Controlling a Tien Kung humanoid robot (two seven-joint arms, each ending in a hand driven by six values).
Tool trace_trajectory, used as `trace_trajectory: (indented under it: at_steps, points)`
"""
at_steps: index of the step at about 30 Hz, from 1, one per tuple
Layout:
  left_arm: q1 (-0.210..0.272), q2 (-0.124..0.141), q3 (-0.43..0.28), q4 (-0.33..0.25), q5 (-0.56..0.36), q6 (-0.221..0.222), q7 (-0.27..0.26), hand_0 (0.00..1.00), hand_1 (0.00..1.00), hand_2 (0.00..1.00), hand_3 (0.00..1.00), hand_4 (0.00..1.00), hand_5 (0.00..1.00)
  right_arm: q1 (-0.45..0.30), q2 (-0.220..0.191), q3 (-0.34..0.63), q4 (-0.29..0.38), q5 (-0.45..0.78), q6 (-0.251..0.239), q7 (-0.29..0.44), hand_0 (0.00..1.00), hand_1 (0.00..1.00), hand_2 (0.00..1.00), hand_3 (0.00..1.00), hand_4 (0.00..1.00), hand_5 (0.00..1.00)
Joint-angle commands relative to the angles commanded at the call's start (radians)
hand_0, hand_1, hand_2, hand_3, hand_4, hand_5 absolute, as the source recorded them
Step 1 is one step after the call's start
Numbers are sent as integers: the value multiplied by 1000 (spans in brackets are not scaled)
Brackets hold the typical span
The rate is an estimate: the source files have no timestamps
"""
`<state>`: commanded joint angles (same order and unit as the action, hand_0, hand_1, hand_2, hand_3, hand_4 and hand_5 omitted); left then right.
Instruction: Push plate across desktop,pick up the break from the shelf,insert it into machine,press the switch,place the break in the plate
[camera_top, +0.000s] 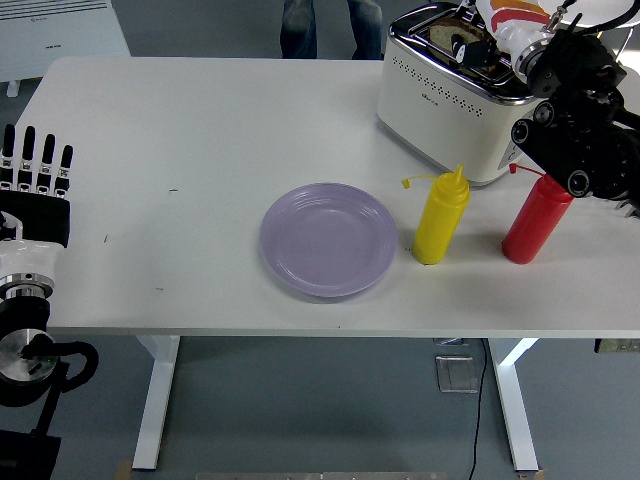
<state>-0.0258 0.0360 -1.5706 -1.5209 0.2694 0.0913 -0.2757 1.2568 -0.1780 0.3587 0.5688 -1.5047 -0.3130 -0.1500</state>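
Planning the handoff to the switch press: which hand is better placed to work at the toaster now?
Right. The right hand is already at the toaster, reaching over its top at the table's far right. The left hand rests at the left edge, fingers straight, across the plate from it.

Even, bright overhead light; the white bench (200, 130) is evenly lit, without glare. Soft, short shadows lie beneath the plate (329, 240) and bottles. Focus is sharp throughout, with no motion blur.
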Motion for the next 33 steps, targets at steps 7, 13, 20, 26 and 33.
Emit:
trace_trajectory:
  at_steps: [7,13,20,26,33]
  points:
    - [0,0,1,0,0,0,0,871,878,881,782,533,998,0,-17,23,29,-49,-50,-10,249,317,381,501,434,107]
    - [0,1,-2,-1,0,0,0,871,878,880,781,533,998,5,-55,89,93,-122,-101,-21,250,294,365,493,372,84]
    - [1,2,-1,-1,0,0,-1,871,878,879,780,533,998,12,-105,183,211,-206,-143,-53,233,285,355,484,361,71]
    - [2,2,-3,-1,0,0,-1,871,877,879,780,534,998,6,-159,265,372,-239,-131,-97,228,281,350,484,363,67]
    - [5,2,-3,-2,0,0,-1,871,877,879,780,534,998,8,-205,261,553,-176,-73,-122,220,276,347,480,383,58]
